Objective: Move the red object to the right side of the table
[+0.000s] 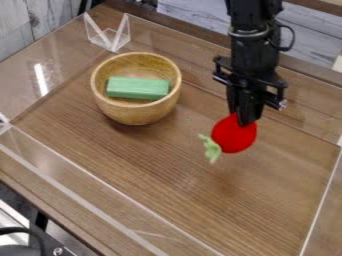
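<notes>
"Camera view: what was nearest?"

"The wood-grain bench (167, 180), its brown boards smooth and bare in front."

"And the strawberry?"

"The matte red toy strawberry (234, 134) hung over the bench, right of the bowl, its green leaves tilted down and leftward. The jaws (239, 112) were pinching it, probably to carry it clear of the rim."

"What was in the bowl?"

"The round wooden bowl (102, 107) cradled a green block (138, 88), boxy and matte, its sides likely keeping it put."

"Farther back?"

"A clear, angular plastic piece (107, 33) near the edge."
</notes>
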Robot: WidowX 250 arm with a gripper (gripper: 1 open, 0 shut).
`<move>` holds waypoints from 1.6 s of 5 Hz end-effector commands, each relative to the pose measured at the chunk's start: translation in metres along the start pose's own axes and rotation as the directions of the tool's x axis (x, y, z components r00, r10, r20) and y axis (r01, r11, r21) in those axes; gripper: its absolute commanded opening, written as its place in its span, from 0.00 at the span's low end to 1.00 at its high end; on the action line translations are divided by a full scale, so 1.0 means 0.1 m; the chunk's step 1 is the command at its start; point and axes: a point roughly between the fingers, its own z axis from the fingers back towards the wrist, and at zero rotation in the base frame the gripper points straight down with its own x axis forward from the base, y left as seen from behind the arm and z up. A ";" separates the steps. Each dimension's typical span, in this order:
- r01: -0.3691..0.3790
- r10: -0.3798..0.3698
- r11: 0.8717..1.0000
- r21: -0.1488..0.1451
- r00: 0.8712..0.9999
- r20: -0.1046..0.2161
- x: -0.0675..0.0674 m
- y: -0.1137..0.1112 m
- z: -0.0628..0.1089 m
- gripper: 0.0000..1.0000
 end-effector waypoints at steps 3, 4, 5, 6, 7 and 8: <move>0.137 -0.139 0.990 -0.043 0.990 -0.034 -0.04 -0.15 -0.40 0.00; 0.181 -0.184 0.982 -0.056 0.982 -0.043 -0.10 -0.15 -0.42 1.00; 0.169 -0.172 0.984 -0.060 0.984 -0.051 -0.07 -0.11 -0.44 1.00; 0.153 -0.157 0.987 -0.055 0.986 -0.064 -0.04 -0.06 -0.46 1.00; 0.121 -0.124 0.991 -0.051 0.990 -0.071 -0.10 -0.05 -0.42 1.00; 0.139 -0.140 0.990 -0.023 0.989 -0.041 -0.03 -0.03 -0.24 1.00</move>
